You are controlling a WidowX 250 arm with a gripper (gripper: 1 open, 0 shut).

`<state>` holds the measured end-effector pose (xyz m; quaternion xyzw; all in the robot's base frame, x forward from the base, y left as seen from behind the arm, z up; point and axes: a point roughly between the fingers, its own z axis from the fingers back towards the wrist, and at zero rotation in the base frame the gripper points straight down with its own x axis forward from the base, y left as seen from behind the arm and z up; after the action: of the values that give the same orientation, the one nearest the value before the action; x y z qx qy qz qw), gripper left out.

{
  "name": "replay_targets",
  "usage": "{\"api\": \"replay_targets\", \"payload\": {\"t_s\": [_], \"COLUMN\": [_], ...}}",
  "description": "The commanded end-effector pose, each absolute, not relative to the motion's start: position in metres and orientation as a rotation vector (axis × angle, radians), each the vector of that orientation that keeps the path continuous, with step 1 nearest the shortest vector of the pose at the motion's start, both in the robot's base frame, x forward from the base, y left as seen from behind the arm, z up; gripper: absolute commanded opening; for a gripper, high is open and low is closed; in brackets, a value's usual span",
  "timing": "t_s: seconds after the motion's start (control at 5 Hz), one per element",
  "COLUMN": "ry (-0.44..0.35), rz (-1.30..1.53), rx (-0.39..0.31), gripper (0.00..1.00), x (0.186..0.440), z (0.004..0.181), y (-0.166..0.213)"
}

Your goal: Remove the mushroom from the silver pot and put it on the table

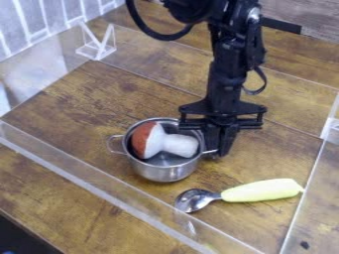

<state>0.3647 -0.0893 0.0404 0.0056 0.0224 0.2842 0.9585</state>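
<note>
The mushroom (162, 143) lies on its side in the silver pot (157, 172), red-orange cap to the left and white stem pointing right. My gripper (212, 146) points straight down at the pot's right rim. Its dark fingers are shut on the pot's right handle. The pot stands on the brown wood table (73, 104), near its front edge.
A spoon with a yellow-green handle (259, 190) lies to the right, in front of the pot, its silver bowl toward the pot. Clear acrylic walls (93, 193) edge the table at front and left. A small clear stand (95, 42) sits at the back left.
</note>
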Motion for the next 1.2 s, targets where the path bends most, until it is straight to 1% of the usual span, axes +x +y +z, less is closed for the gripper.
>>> {"api": "replay_targets", "payload": {"t_s": [0.0,0.6,0.8,1.0], "ry": [-0.021,0.045,0.067,0.092], "rz": [0.554,0.431,0.408,0.38], "rx": [-0.044,-0.074,-0.082,-0.086], "gripper": [0.0,0.0,1.0,1.0], "x": [0.378,0.374,0.372,0.369], "z": [0.078,0.096,0.095,0.094], "y": [-0.085,-0.09,-0.089,-0.088]}}
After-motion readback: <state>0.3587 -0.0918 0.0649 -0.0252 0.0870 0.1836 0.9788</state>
